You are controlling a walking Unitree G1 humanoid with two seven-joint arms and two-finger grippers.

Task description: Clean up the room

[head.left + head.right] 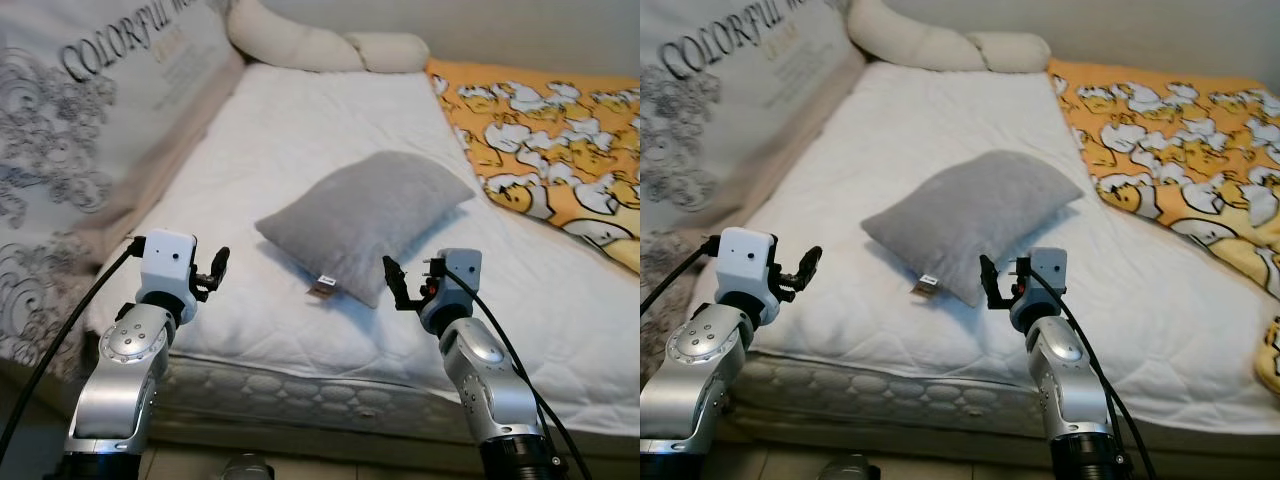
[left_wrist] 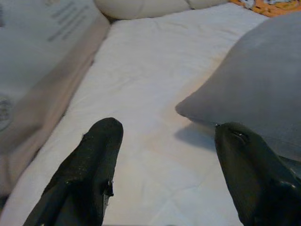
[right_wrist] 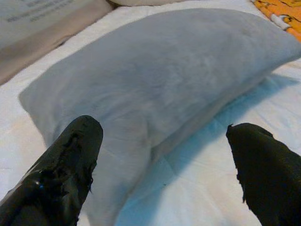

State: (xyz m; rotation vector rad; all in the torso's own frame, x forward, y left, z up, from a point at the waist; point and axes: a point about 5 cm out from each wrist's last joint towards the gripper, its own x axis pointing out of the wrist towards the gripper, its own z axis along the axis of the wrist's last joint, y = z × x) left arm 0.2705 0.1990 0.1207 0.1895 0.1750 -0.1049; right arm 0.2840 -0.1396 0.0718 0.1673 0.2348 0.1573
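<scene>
Facing the bed [image 1: 300, 150], we hold both arms out over its near edge, with the grey pillow [image 1: 368, 222] lying askew at the middle of the white mattress, a small tag at its near corner. Our left gripper [image 1: 214, 270] hovers just off the pillow's left corner, its 2 fingers spread wide with nothing between them; our right gripper [image 1: 398, 283] sits close to the pillow's near edge, likewise wide open and empty. By our reckoning the step in hand is to take up the pillow and set it straight. To do that well, we should push each gripper far enough in that the fingers close on a thick fold of fabric, not on the tag or a thin corner, and lift both sides together so the soft pillow does not sag or slip free.

A cream bolster [image 1: 320, 45] lies at the head of the bed and an orange duck-print blanket [image 1: 560, 150] runs off the frame at right. The far side of the pillow is hidden by its own bulk, and the lettered panel [image 1: 90, 110] at left is cut off.
</scene>
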